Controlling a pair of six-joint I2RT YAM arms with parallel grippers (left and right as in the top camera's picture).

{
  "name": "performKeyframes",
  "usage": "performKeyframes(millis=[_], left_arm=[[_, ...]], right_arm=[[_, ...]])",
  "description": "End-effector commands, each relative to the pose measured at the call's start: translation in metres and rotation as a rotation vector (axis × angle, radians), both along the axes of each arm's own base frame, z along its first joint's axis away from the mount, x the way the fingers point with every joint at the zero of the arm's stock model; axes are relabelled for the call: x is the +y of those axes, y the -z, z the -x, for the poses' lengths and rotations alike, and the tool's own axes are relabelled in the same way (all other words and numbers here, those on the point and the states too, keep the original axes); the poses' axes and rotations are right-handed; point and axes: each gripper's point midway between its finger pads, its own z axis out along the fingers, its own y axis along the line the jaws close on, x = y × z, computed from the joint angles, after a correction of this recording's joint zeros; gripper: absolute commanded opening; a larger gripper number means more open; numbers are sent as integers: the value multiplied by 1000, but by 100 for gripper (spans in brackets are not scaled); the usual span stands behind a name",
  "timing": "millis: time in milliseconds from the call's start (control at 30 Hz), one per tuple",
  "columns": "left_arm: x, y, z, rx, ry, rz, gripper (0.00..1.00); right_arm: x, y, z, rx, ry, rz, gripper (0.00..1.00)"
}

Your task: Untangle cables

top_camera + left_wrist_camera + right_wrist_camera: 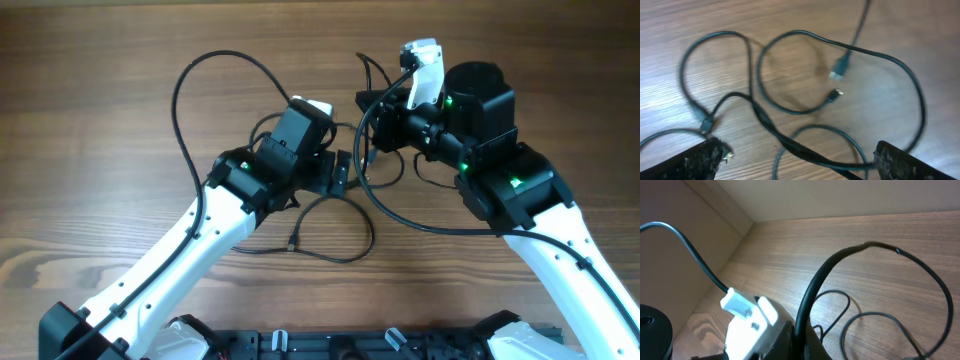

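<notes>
- The wooden table [100, 60] fills the overhead view, with the left hand [338, 172] close to its middle.
- The left arm [180, 250] reaches the left hand from the near left corner. The right arm [560, 250] comes in from the other side, and its white-topped wrist lies beyond the left hand and to its right.
- The left hand is spread wide. In its wrist view its two dark fingers [687, 162] stand well apart at the lower corners and grip nothing.
- The right hand [365, 105] sits just beyond the left hand. Its fingers do not show clearly, but it is closed.
- One thick black wire [190, 80] sweeps in a wide loop to the left of the left hand. A second thick wire [400, 215] curves along its right side.
- One cable is held up by the right hand; the others lie on the table in overlapping loops, directly beneath and in front of the left hand. One strand runs across the gap between its fingers, crossing other strands on the way. From overhead, a loop also spills out on the near side of the left hand.
- A larger plug tip [839, 71] and a smaller plug tip [836, 93] lie near each other inside the loops ahead of the left hand. Another plug [707, 125] rests just ahead of its left finger.
</notes>
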Motion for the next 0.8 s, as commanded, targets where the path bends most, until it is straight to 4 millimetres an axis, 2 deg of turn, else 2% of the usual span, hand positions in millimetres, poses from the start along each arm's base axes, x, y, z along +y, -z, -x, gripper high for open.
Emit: performKeyframes(millis=[0,200,267,400,600,767], left_arm=[[22,-23,-14,-90,-221,20,100],[12,-67,-10,-201,-120,119,100],[1,-89,-1,-248,-12,177,100],[-14,-114,18,-301,170,230,100],[-24,-119,29,-302,269,260,100],[-27,-125,25,-330,269,275,100]], right_arm=[[-3,-14,-1,-35,20,-11,4],[-5,-25,-9,-52,71,-57,4],[-5,-29,-10,-48,87,-90,4],[-2,-42,-13,-31,110,-184,4],[15,-69,-4,-39,15,-323,4],[23,-73,3,-29,-47,-348,4]])
